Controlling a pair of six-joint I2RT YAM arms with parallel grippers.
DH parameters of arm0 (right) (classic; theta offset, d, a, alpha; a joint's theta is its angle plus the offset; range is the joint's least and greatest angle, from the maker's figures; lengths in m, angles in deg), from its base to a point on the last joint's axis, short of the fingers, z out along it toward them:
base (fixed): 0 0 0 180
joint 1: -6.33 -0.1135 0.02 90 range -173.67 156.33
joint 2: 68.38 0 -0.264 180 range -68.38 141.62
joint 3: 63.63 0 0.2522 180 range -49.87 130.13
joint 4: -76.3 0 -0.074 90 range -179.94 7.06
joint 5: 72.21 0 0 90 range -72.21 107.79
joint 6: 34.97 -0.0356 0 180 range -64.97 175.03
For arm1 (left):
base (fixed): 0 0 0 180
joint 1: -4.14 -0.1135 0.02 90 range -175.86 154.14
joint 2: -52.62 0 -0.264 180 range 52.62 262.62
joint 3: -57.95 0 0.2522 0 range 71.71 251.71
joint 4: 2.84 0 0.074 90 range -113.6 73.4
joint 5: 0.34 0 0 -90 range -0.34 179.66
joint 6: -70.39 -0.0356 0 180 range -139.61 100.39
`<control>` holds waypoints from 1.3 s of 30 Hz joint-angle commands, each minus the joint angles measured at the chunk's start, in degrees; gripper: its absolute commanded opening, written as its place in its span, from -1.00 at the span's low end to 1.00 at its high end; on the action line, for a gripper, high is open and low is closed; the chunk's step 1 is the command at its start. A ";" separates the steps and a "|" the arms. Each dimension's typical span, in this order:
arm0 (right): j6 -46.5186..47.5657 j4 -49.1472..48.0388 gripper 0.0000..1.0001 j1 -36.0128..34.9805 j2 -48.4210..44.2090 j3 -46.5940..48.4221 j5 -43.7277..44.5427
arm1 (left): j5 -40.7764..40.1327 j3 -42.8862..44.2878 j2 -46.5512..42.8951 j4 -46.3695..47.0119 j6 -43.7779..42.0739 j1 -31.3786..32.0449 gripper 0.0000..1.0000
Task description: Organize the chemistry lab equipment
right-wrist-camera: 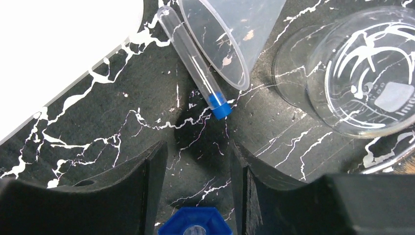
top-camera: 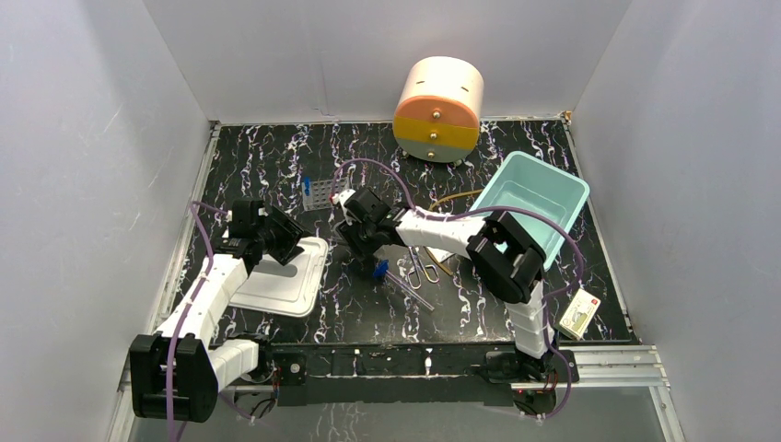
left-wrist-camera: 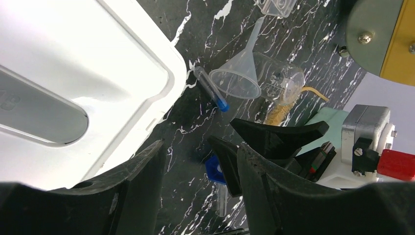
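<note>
My right gripper (right-wrist-camera: 198, 147) hangs open just above the black table, with the cap of a blue-capped tube (right-wrist-camera: 195, 223) on the table, clear of its jaws. That tube (top-camera: 379, 269) lies on the table under the gripper (top-camera: 364, 244). A second blue-capped tube (right-wrist-camera: 195, 81) lies beside the clear funnel (right-wrist-camera: 230, 29). My left gripper (left-wrist-camera: 200, 147) is open and empty, at the edge of the white lid (left-wrist-camera: 73, 73), facing the right gripper's fingers (left-wrist-camera: 279, 134). Metal scissors (top-camera: 424, 267) lie right of the tube. The clear tube rack (top-camera: 316, 191) stands farther back. Tan tubing (left-wrist-camera: 279, 115) lies behind the funnel (left-wrist-camera: 237, 78).
A clear beaker (right-wrist-camera: 362, 73) lies on its side right of the funnel. A teal bin (top-camera: 539, 203) stands at the right, partly under my right arm. The cream-and-orange drawer unit (top-camera: 438, 109) is at the back. A small card box (top-camera: 580, 313) lies front right.
</note>
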 commanded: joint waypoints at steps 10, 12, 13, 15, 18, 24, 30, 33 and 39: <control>2.83 -5.39 0.42 0.22 2.95 2.82 4.23 | -2.38 2.17 -0.61 -2.87 -1.22 -0.05 0.09; 3.50 -6.21 0.44 0.25 3.26 2.73 4.38 | -2.37 2.13 -0.54 -2.86 -1.14 -0.05 0.10; 3.83 -6.51 0.44 0.23 3.44 2.79 4.32 | -2.36 2.13 -0.45 -2.85 -1.06 -0.03 0.10; 4.57 -7.13 0.43 0.25 3.77 3.14 3.43 | -2.29 2.13 -0.35 -2.83 -1.11 -0.07 0.10; 5.02 -7.05 0.39 0.21 4.50 3.81 1.36 | -2.27 2.12 -0.25 -2.85 -1.12 -0.06 0.10; 5.17 -7.65 0.25 0.23 5.27 3.07 -1.38 | -2.79 2.13 -0.51 -2.93 -1.04 -0.05 0.10; 5.55 -8.44 0.02 -0.02 5.53 2.39 -4.06 | -3.11 2.13 -0.70 -2.86 -0.97 -0.12 0.10; 6.08 -8.75 -0.02 -0.20 5.73 2.13 -3.59 | -3.07 2.13 -0.56 -2.82 -1.00 -0.09 0.10; 7.45 -9.10 0.01 -0.46 7.79 4.11 -3.57 | -3.07 1.86 -0.56 -2.82 -0.98 -0.08 0.10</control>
